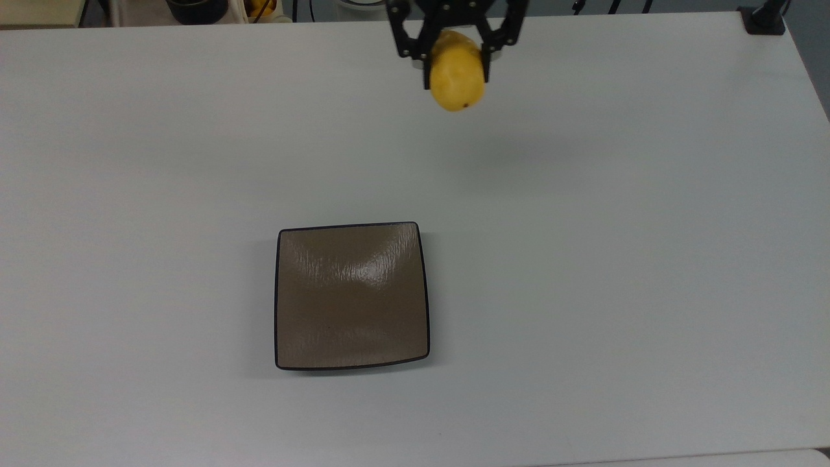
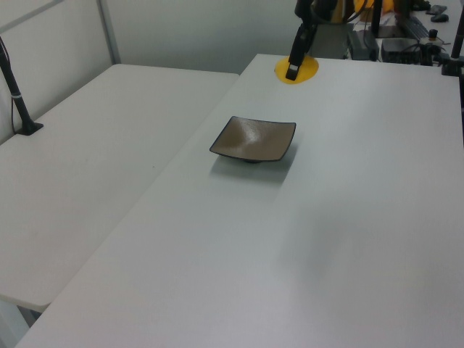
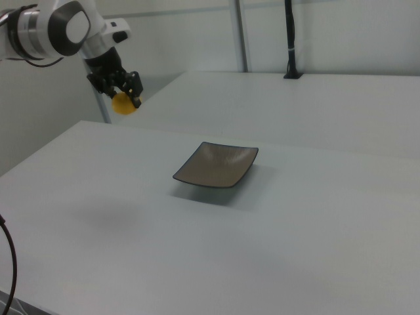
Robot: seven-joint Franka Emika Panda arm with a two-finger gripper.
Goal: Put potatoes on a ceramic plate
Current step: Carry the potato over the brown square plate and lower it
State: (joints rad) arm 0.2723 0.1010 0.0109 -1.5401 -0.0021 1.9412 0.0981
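A yellow potato hangs in the air, with my gripper shut on it at the top edge of the top view. The potato is high above the table's far end in the left view, and the potato sits under the black fingers at the right view's upper left. The square brown ceramic plate lies bare on the white table, well below and left of the potato in the top view. The plate rests near the table's middle.
The white table is wide and bare around the plate. A black post base stands at the top view's upper right corner. A second white table adjoins on the left view's left. Clutter lines the far edge.
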